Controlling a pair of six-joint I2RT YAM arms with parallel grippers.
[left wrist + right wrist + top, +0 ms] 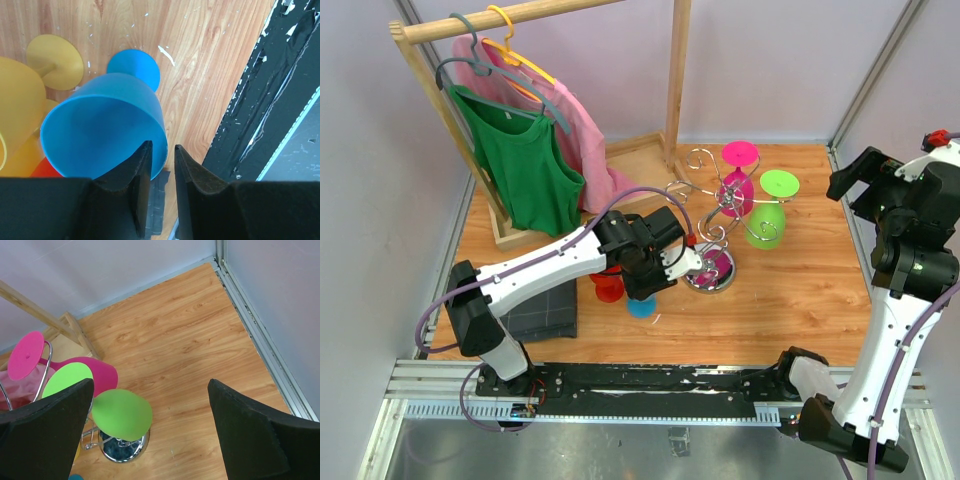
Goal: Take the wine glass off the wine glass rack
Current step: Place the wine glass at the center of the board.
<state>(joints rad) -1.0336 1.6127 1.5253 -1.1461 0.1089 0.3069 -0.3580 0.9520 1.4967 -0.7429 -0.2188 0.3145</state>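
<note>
Sitting just ahead of the left pincer (163,146), the blue wine glass (100,130) has its rim inside the narrowly parted jaws; the right pincer (150,382) gapes wide, holding nothing.

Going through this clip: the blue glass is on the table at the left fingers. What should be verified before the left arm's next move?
1. Blue glass upright on the table: ok.
2. Left gripper fingers parted: ok, though narrowly.
3. Fingers clear of the blue glass's rim: cannot tell, as the rim sits right at them.
4. Yellow glass apart from the blue glass: cannot tell, they are very close.
5. Pink glass and green glass hanging on the wine glass rack: ok, both left to take.
6. Right gripper open and empty: ok.
</note>
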